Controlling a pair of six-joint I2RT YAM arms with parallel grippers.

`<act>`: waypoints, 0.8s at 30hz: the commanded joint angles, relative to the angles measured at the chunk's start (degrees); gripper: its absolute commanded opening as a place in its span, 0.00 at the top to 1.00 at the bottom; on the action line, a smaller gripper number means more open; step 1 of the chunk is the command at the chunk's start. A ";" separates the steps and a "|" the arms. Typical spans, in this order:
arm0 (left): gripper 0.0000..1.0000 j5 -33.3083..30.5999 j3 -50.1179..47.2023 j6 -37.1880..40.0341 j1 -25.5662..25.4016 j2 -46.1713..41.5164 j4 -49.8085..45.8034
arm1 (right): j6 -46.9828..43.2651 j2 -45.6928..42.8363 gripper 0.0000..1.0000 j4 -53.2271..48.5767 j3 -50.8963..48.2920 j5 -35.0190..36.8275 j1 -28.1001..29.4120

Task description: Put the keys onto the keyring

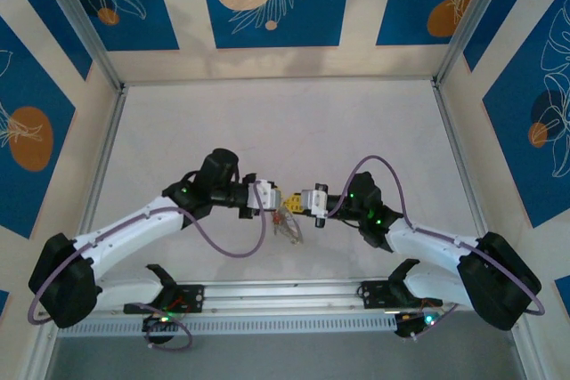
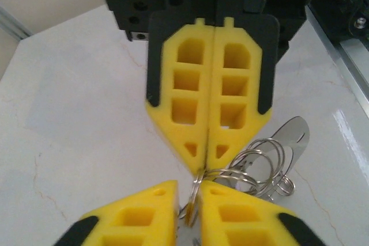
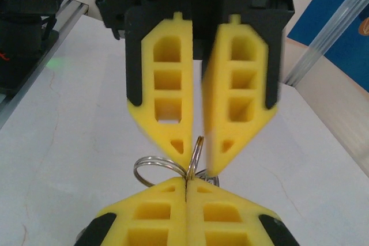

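Observation:
My two grippers meet tip to tip above the middle of the table. The keyring [image 3: 196, 145], a silvery double-wire ring, stands upright between them. My right gripper [image 3: 187, 181] is shut on its near edge, with the ring rising out of the seam. My left gripper [image 2: 190, 187] is closing on the same ring [image 2: 199, 195] between its yellow pads, the jaws only a narrow slit apart. More wire loops [image 2: 262, 156] and a flat silver blade [image 2: 293, 133] hang beside it. From above, a small bunch with a reddish bit [image 1: 288, 224] dangles under the left gripper [image 1: 276, 198] and right gripper [image 1: 297, 201].
The white marbled table [image 1: 285, 131] is walled by panels with aluminium posts at the corners. A metal rail [image 1: 285, 295] carrying both arm bases runs along the near edge. A second ring [image 3: 151, 165] sticks out sideways by the right fingertips.

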 commanded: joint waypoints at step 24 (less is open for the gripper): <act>1.00 -1.97 8.41 10.47 -1.53 -1.81 -14.42 | 1.87 -0.98 0.72 0.27 0.85 -6.25 -2.13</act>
